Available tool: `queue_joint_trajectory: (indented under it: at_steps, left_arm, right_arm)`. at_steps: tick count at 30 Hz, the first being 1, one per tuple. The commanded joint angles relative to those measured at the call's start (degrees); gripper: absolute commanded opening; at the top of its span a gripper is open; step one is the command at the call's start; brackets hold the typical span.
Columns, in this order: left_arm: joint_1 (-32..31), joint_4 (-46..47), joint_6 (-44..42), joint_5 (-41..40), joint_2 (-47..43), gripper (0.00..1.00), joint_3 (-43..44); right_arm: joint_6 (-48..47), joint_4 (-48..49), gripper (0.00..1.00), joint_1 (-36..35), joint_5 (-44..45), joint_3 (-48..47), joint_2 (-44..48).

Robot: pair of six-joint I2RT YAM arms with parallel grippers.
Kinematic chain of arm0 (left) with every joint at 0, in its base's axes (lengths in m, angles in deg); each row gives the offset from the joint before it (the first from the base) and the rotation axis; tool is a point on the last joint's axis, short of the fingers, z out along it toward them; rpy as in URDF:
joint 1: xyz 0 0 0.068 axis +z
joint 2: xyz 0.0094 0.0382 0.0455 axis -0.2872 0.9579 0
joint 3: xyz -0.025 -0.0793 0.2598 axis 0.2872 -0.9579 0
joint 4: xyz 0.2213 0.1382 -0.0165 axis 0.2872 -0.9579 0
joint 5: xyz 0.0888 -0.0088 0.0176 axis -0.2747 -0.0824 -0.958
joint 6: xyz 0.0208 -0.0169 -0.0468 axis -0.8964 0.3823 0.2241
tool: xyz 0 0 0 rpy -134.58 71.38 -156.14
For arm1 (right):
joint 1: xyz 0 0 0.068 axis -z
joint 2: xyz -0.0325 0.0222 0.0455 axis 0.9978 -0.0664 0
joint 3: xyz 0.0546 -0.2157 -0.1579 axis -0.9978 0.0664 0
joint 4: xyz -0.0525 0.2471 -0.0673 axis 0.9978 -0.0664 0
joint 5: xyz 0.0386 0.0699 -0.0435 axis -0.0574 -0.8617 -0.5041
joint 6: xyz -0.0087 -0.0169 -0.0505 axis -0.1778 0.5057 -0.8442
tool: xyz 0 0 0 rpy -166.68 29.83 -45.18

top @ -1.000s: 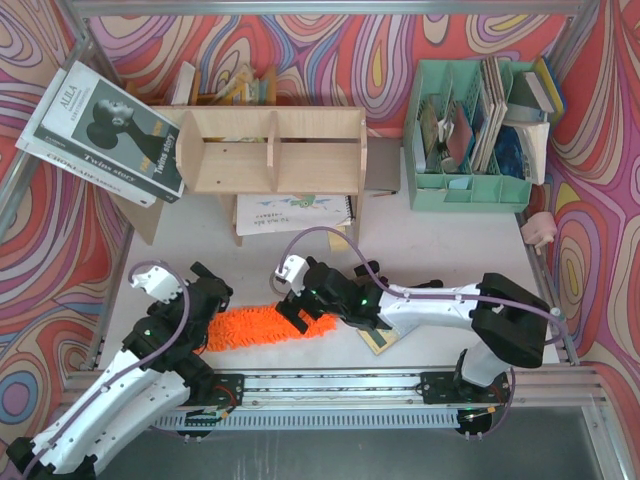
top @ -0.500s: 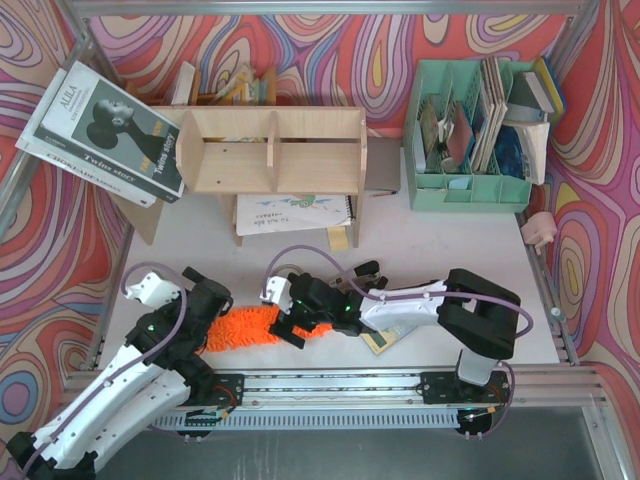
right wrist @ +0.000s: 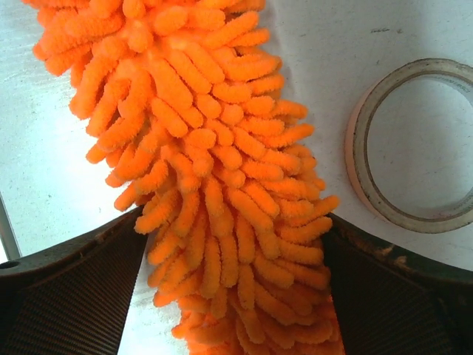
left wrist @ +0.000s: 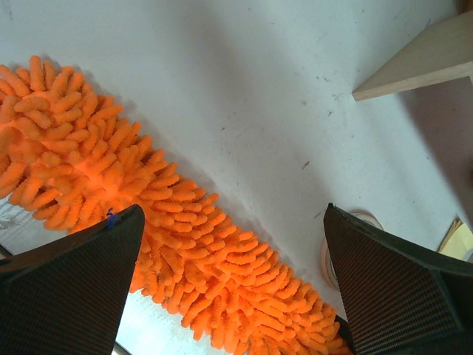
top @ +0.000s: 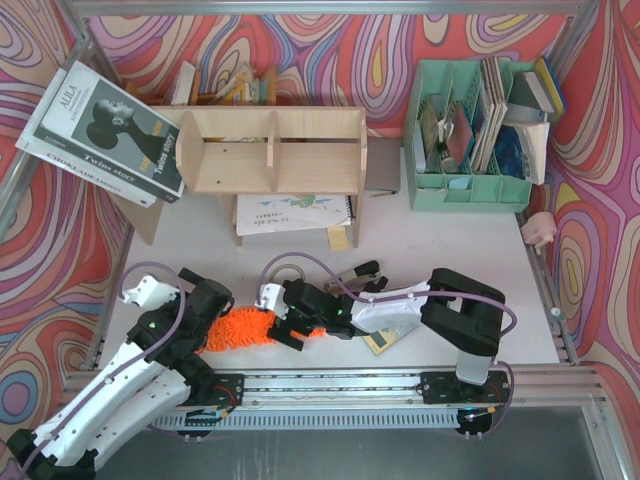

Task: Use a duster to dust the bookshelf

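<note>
Duster (top: 240, 328) lies on table (top: 450, 240) by the arm bases, well apart from bookshelf (top: 270, 150)
Right gripper (right wrist: 236, 296) jaws apart astride the shaggy head; left gripper (left wrist: 234, 214) wide apart above it. Risk: pinching fluff only, so hold slips on lift; tape roll (right wrist: 414, 148) just beside may get nudged

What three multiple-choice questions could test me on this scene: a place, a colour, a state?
1. Where does the duster lie? A on the table; B in the air; C on the floor.
2. What colour is it? A blue; B orange; C grey.
3. How do the jaws of the right gripper stand? A shut empty; B out of view; C open around the duster.
Answers: 1 A, it rests on the white table. 2 B, its head is bright orange. 3 C, a jaw shows on each side.
</note>
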State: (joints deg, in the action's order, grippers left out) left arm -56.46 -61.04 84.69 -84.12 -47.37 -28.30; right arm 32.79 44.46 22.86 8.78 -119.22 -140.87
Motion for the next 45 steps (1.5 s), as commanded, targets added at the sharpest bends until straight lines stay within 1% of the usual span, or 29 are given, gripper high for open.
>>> queue_joint_trajectory:
  at_steps: [1, 3, 9, 13, 15, 19, 23, 30, 33, 37, 45]
  left_arm:
    - [0.0, -3.9, 3.8, -2.2, -1.1, 0.99, 1.0]
    - [0.0, -4.6, 4.9, -2.4, -1.5, 0.98, 1.2]
    - [0.3, -6.6, 7.0, -3.3, -2.8, 0.98, 2.3]
    - [0.4, -7.6, 7.3, -4.3, -3.5, 0.98, 3.4]
    - [0.4, -7.8, 7.2, -4.5, -4.2, 0.99, 3.8]
    - [0.4, -9.0, 8.7, -5.1, -6.4, 0.98, 3.8]
    - [0.4, -9.5, 9.5, -5.8, -8.0, 0.98, 4.2]
    - [0.4, -9.7, 9.9, -5.7, -7.2, 0.98, 5.9]
    - [0.4, -11.2, 12.2, -5.1, -6.5, 0.98, 6.4]
    - [0.4, -12.0, 13.9, -4.3, -5.6, 0.98, 6.4]
    - [0.4, -8.2, 13.1, -2.8, -5.6, 0.98, 5.2]
  right_arm:
    - [-1.4, 0.8, 0.79, -0.3, 1.8, -1.1, -1.9]
    - [-1.8, 0.7, 0.74, -0.3, 2.2, -1.2, -1.8]
    - [-3.6, 1.2, 0.54, -0.5, 2.8, -1.6, -0.8]
    - [-5.1, 0.7, 0.39, -0.5, 3.6, -3.2, -1.3]
    - [-6.0, 0.2, 0.33, -0.6, 4.0, -3.8, -1.3]
    - [-6.8, 0.7, 0.28, -0.7, 4.9, -4.0, 0.1]
    - [-7.8, 0.9, 0.21, -0.7, 5.7, -4.9, 1.2]
    - [-8.7, 1.8, 0.11, -1.4, 7.3, -6.7, 2.2]
    - [-8.6, 2.6, 0.08, -2.0, 9.0, -6.9, 2.4]
    - [-8.2, 3.7, 0.04, -2.3, 9.7, -6.8, 5.4]
    - [-6.6, 6.4, 0.02, -3.5, 10.1, -5.9, 7.7]
